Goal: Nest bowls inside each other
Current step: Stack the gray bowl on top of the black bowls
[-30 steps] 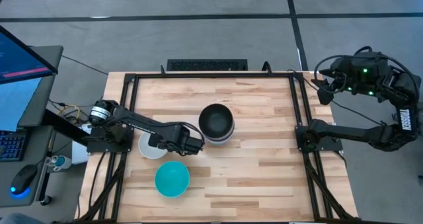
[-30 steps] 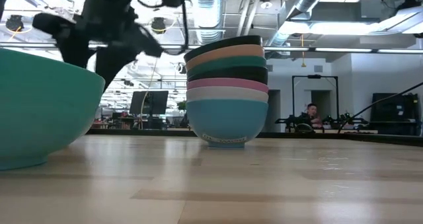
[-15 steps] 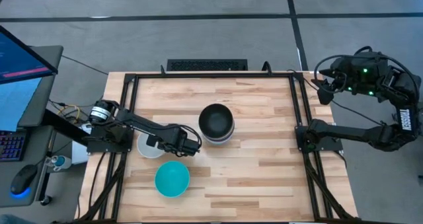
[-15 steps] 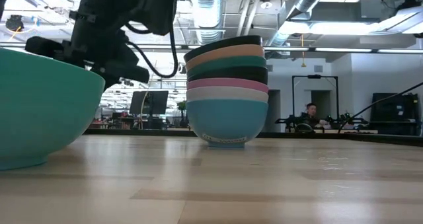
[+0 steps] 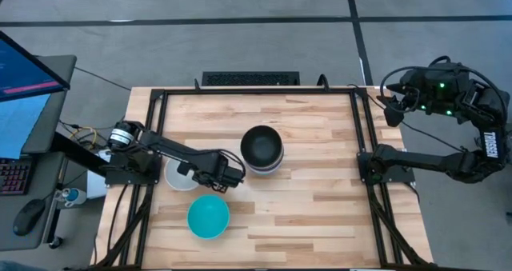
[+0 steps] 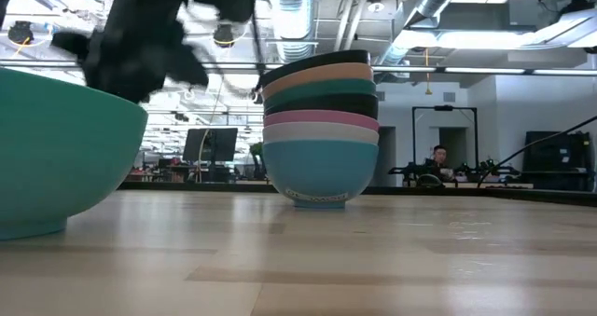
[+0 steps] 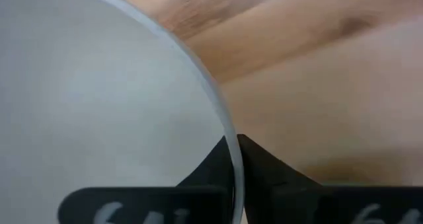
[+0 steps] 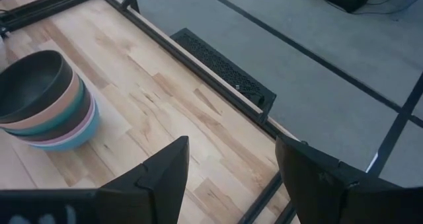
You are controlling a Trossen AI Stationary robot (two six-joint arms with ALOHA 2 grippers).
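Note:
A stack of several nested bowls, black on top and cyan at the bottom, stands on its base at mid-table; the low view shows the stack from the side. A white bowl sits left of the stack, and my left gripper is shut on its right rim. A single cyan bowl rests nearer the front edge and fills the left of the low view, hiding the white bowl there. My right gripper stands open, parked off the table's right edge. My left gripper pinches the white bowl's rim between its two fingers, one finger inside the bowl and the other finger outside. The fingers come from above, pointing down. Whether the bowl is off the table, I cannot tell.
A black metal frame runs around the wooden tabletop. A dark keyboard-like bar lies just beyond the far edge. Bare wood stretches from the stack to the right frame rail. A monitor stands off the left edge.
My left gripper has shifted a little toward the table's left edge, dipped toward the white bowl and taken hold of its rim. In the low view it now shows slightly lower and blurred. The bowls keep their places.

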